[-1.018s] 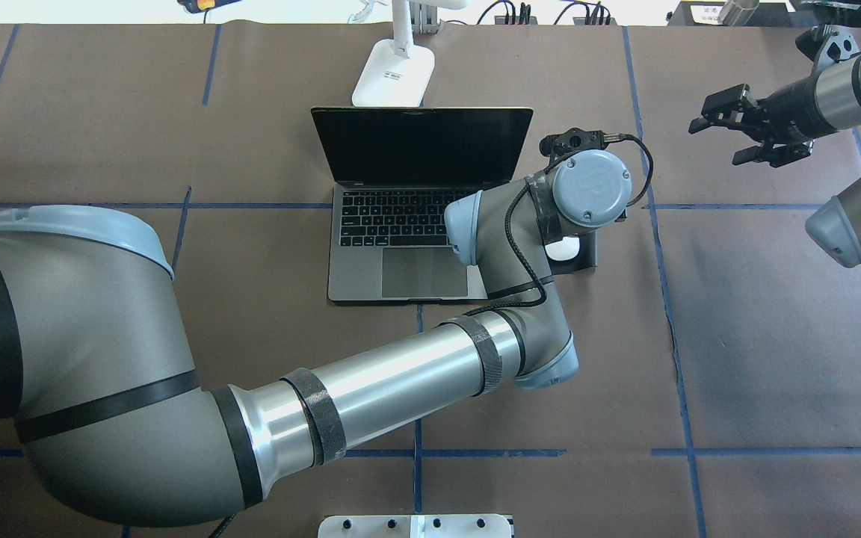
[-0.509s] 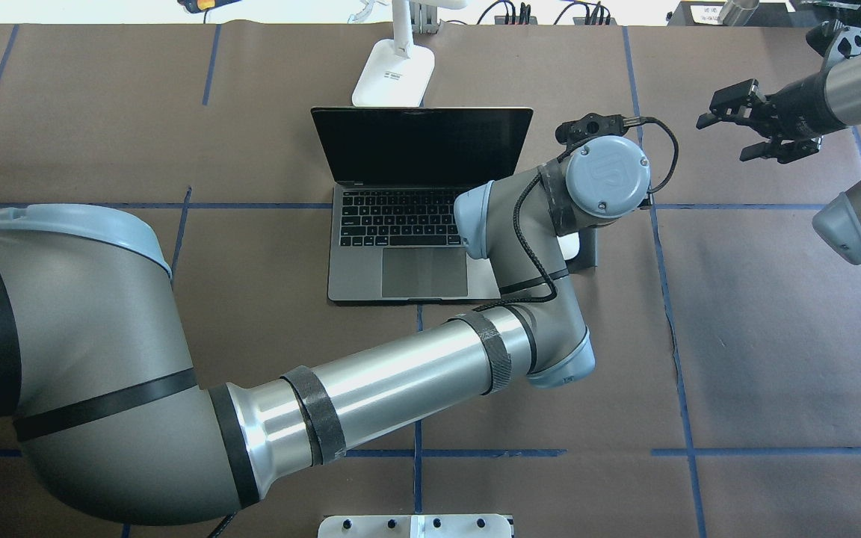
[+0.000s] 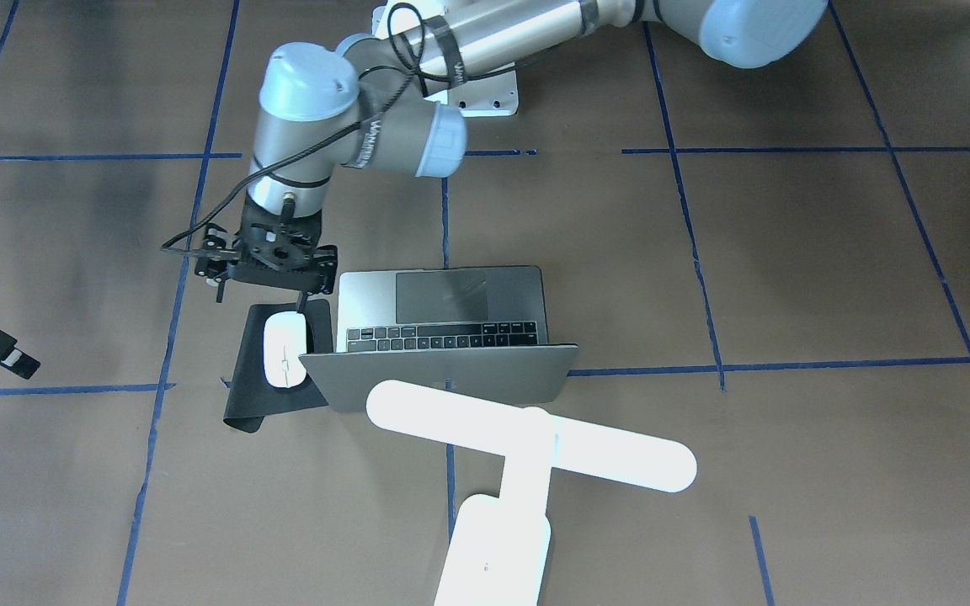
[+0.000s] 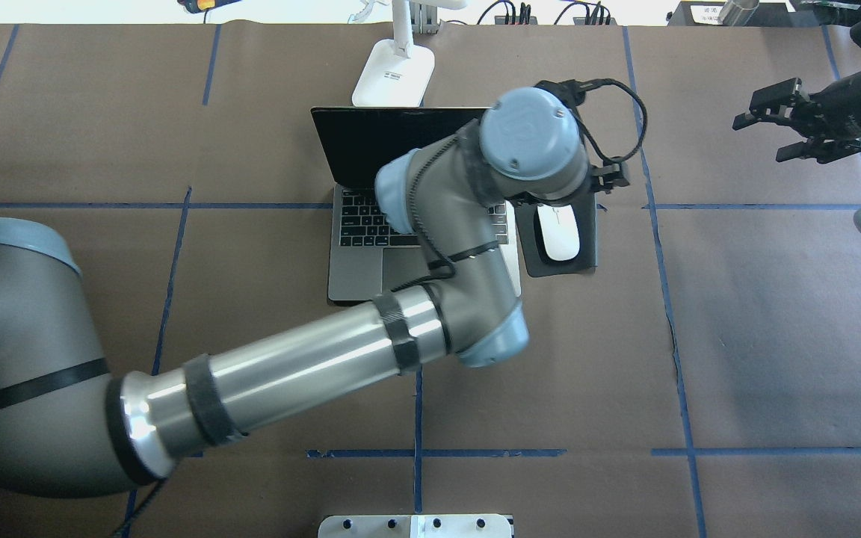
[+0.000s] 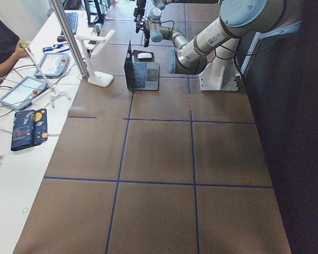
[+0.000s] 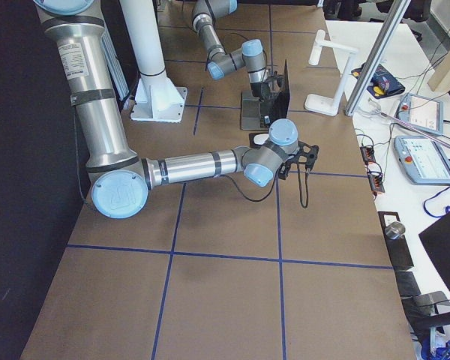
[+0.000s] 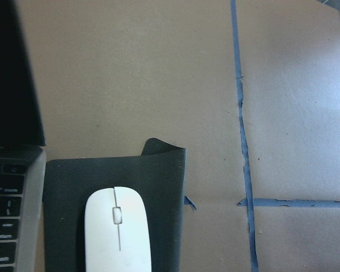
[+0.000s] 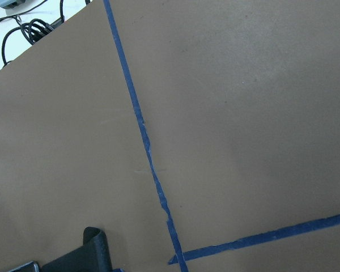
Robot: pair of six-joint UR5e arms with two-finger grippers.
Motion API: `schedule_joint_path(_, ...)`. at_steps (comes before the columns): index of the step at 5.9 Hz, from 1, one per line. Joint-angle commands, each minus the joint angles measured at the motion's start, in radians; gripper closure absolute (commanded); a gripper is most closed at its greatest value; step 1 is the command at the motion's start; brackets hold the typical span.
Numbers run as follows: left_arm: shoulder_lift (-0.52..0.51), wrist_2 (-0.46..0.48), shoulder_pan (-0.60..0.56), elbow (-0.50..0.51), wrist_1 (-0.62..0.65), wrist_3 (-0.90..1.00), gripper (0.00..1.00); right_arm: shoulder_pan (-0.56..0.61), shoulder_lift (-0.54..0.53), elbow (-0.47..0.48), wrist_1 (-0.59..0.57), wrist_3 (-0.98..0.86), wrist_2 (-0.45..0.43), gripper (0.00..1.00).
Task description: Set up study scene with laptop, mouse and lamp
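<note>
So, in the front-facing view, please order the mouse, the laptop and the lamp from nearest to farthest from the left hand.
1. The mouse, on the black pad just in front of the left hand.
2. The laptop, beside the mouse on the robot's left.
3. The lamp, beyond the laptop, farthest from the robot.

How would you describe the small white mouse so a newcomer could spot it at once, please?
Start at the open space-grey metal laptop. Directly on the robot's right of it lies a black rectangular pad, and the smooth white oval mouse rests on that. Unlike the large white T-shaped lamp behind the laptop, it is small and rounded.
</note>
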Motion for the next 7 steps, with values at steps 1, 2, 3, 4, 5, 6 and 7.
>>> schedule_joint_path(1,0.200,-0.151,-0.081,-0.231,0.010,0.008,0.00,0.008,-0.067,0.060,0.001,-0.024,0.009,0.00)
schedule_joint_path(2,0.271,-0.275,-0.140,-0.277,0.012,0.034,0.00,0.005,-0.108,0.075,0.001,-0.127,0.009,0.00)
schedule_joint_path(3,0.391,-0.299,-0.160,-0.393,0.012,0.056,0.00,0.002,-0.203,0.157,0.001,-0.222,0.038,0.00)
schedule_joint_path(4,0.481,-0.301,-0.162,-0.482,0.015,0.120,0.00,-0.009,-0.258,0.193,0.001,-0.254,0.064,0.00)
schedule_joint_path(5,0.530,-0.319,-0.212,-0.526,0.020,0.146,0.00,-0.008,-0.313,0.245,0.001,-0.256,0.066,0.00)
schedule_joint_path(6,0.578,-0.388,-0.308,-0.532,0.018,0.157,0.00,-0.015,-0.319,0.227,-0.008,-0.260,0.047,0.00)
schedule_joint_path(7,0.669,-0.483,-0.392,-0.593,0.018,0.274,0.00,0.023,-0.329,0.223,-0.090,-0.401,0.018,0.00)
